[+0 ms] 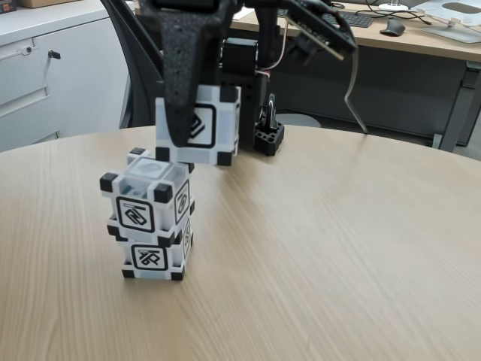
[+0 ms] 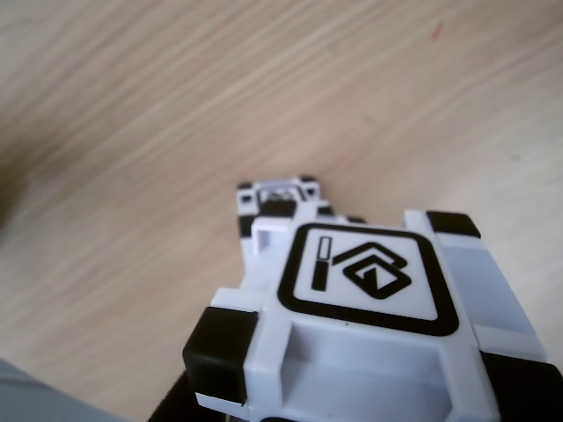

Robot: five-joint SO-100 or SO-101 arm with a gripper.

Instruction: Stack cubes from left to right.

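Jaws clamped on the third cube (image 1: 207,124), the gripper (image 1: 180,128) holds it in the air just above and a little behind the two-cube stack (image 1: 150,222) that stands on the pale wooden counter (image 1: 338,248); one black finger (image 1: 178,75) runs down the cube's front face. In the other view the held cube (image 2: 369,316) fills the lower frame, and the stack's top (image 2: 277,198) peeks out beyond its far edge, so to my eye the two are not yet lined up. What worries me is the stack itself: its upper cube (image 1: 146,199) already sits slightly askew on the bottom cube (image 1: 154,256), overhanging toward the left in the fixed view. If the carried cube comes down off-centre or clips a corner block, I'd expect it to shove that upper cube sideways and topple everything; letting go with only part of the base supported could tip it off too. As for writing, I can read none: each face carries only a black-framed abstract glyph, no brand or letters.
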